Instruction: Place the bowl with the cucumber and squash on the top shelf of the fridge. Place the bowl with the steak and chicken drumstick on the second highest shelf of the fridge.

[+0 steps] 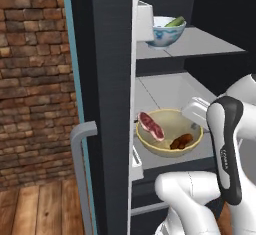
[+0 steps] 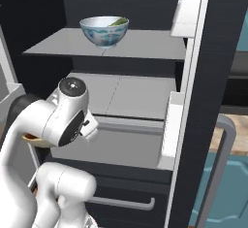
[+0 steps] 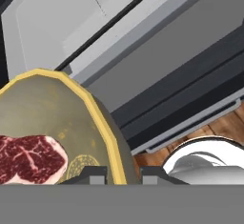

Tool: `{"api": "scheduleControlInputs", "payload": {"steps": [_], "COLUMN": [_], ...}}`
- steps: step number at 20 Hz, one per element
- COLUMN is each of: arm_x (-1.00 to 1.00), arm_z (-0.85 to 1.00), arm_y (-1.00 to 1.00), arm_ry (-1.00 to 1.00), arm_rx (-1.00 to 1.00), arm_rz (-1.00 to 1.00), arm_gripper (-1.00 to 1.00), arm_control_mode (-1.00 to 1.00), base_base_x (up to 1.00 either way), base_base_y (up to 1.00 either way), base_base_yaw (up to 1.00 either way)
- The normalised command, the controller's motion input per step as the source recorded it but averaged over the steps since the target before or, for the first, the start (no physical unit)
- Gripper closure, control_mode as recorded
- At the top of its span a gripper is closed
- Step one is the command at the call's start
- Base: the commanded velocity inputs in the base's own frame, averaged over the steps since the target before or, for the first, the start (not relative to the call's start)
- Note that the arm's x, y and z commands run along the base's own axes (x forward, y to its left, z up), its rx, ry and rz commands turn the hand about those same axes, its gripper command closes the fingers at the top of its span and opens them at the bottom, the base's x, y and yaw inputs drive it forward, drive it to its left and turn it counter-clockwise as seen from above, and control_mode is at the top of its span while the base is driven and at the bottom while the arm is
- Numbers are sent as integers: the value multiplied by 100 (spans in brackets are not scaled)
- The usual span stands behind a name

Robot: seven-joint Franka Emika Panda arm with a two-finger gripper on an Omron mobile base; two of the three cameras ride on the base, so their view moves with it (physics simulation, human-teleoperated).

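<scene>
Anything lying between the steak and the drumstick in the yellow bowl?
Nothing: in the left base view, only bare bowl floor separates the steak and the chicken drumstick.

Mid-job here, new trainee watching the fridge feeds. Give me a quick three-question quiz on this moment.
1. True or false: the blue-patterned bowl sits on the top shelf.
2. What is the gripper clamped on? A) fridge handle B) rim of the tan-yellow bowl C) cucumber
3. Name the two foods in the tan-yellow bowl.

Key: 1 true; 2 B; 3 steak and chicken drumstick.
</scene>
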Motion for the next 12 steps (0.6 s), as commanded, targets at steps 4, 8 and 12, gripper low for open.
{"api": "scheduleControlInputs", "payload": {"steps": [4,8,12], "arm_x": [45,64,57], "arm_z": [14,20,-1], "arm_y": [-4,-5,-40], "arm_ry": [0,3,2], "arm_rx": [6,16,29], "arm_rz": [-33,-45,-39], "arm_gripper": [100,100,100], "arm_control_mode": [-100,-100,-100], "base_base_x": [0,0,0], "base_base_y": [0,0,0], "base_base_yaw": [0,0,0]}}
